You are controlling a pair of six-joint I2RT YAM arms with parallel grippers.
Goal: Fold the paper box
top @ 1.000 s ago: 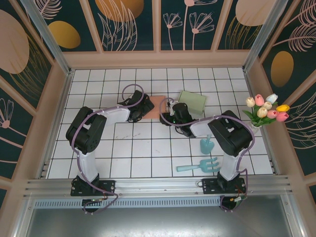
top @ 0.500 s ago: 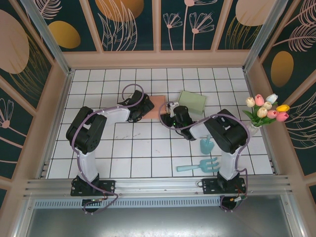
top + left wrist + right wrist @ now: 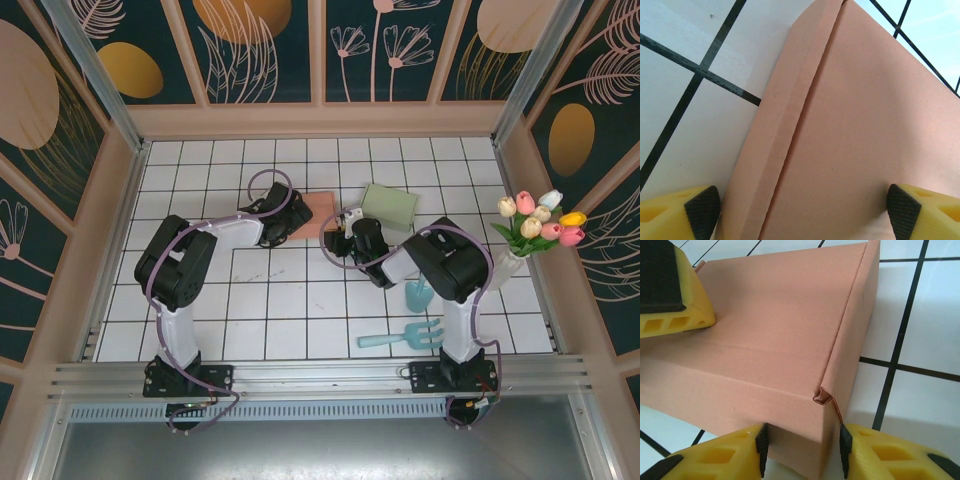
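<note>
Now, L fingers wide open on paper box top, R fingers part open around its corner.

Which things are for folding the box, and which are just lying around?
For the job:
- flat pinkish-brown paper box
- left claw, over the box
- right claw, around the box's corner

Just lying about:
- pale green square box
- light blue plastic trowel
- light blue plastic rake
- bunch of pink, white and yellow tulips
</note>
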